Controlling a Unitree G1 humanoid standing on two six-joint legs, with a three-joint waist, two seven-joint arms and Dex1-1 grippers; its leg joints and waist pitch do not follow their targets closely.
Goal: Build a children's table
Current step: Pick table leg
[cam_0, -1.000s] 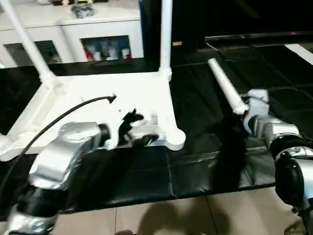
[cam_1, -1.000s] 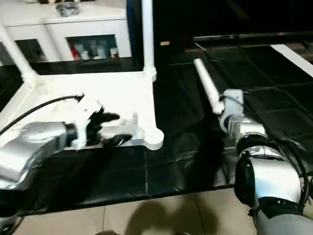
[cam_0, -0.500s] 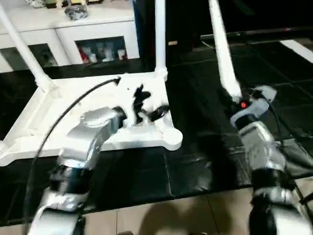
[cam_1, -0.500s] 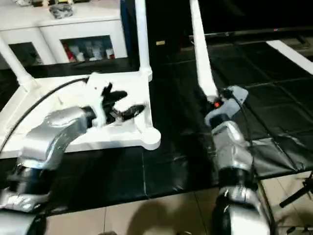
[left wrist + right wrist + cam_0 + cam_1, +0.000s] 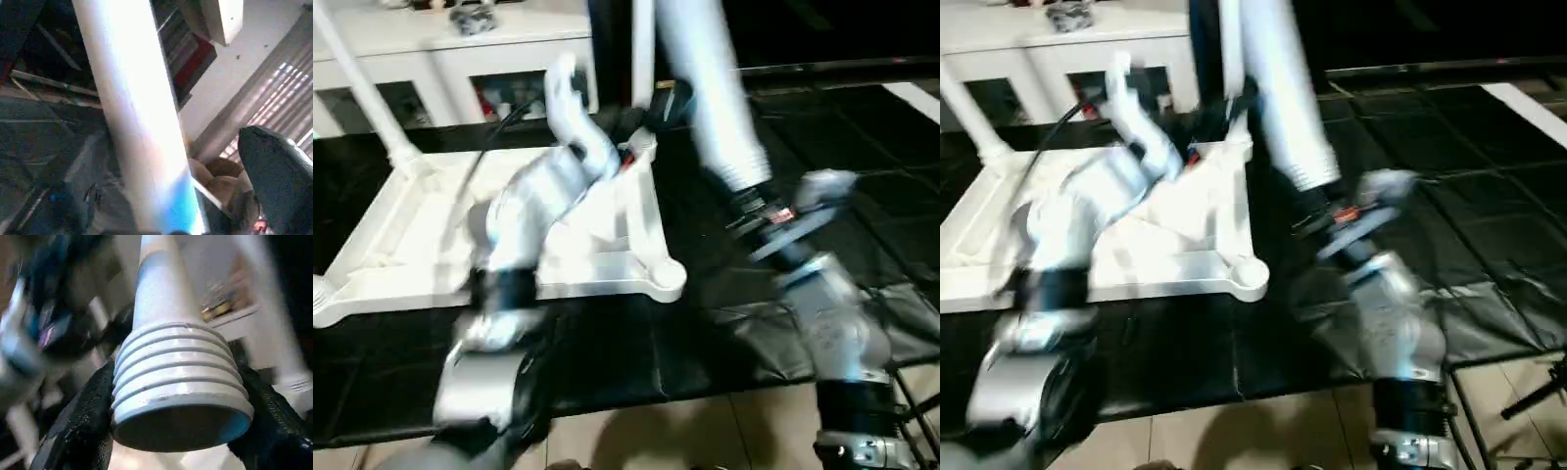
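R gripper (image 5: 176,440) clamps the long tapered white plastic leg (image 5: 710,98) by its threaded end, upright for socketing into the upturned white ribbed tabletop (image 5: 636,279); L gripper (image 5: 651,113), wide open, reaches near it to steady.

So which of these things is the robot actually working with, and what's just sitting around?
Part of the job:
- upturned white tabletop
- two legs already standing in it
- loose leg, threaded end clamped in the right gripper

Just there:
- white cabinet
- black floor mats

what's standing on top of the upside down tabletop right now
Two white legs rise from the tabletop: one at its far left corner, one at its far right corner. The left arm reaches across the middle, covering part of the ribbed underside and the far right socket.
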